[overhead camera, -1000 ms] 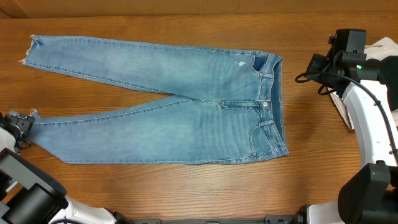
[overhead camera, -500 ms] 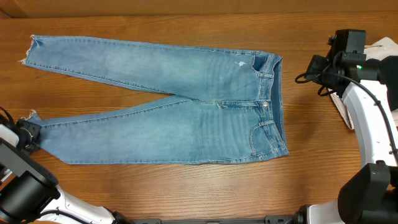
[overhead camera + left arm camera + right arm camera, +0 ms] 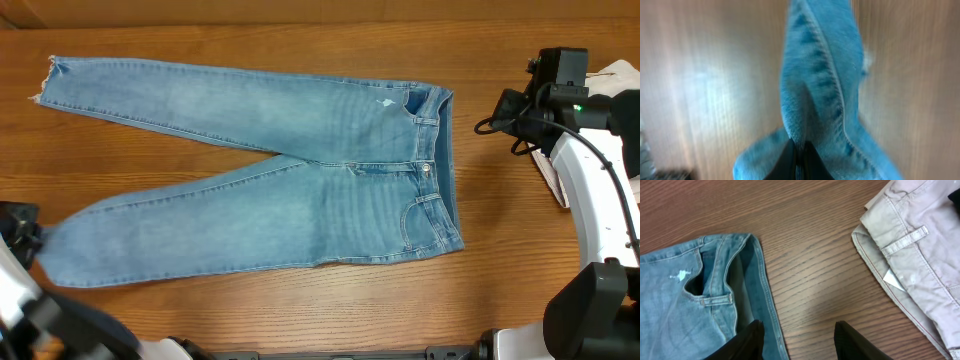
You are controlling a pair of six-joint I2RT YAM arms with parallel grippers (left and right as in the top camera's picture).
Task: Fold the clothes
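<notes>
Spread flat across the wooden worktop (image 3: 300,320): light-blue denim jeans (image 3: 300,190), waistband (image 3: 442,170) to the right, both legs running left, the far leg straight, the near one angled toward the near-left corner. Clamped together on the near leg's hem (image 3: 820,90), at the near-left edge: the left pincer (image 3: 28,240), with a ridge of bunched denim rising from between the jaws in the wrist view. Hanging just right of the waistband and touching nothing: the right pincer (image 3: 800,340), jaws apart and empty, with an off-white garment (image 3: 920,250) further right.

Judged as the step in hand: pulling the near leg's hem outward to straighten the leg. To do it well, lift only enough to free the cloth, then pull smoothly outward, avoiding any twist in the trailing leg. Keep the grip firm, given heavy, stiff denim and what looks like a narrow pinch. Aim for a straight, flat leg, edges square. Consider pinning the waistband with the right pincer to stop the whole garment dragging left.

Writing: none legible. No brand patch or lettering visible on the jeans, only a metal button (image 3: 428,168) and a pale worn spot (image 3: 682,275) near the far pocket. On the off-white garment, a small white tag (image 3: 892,280), blank from here.
</notes>
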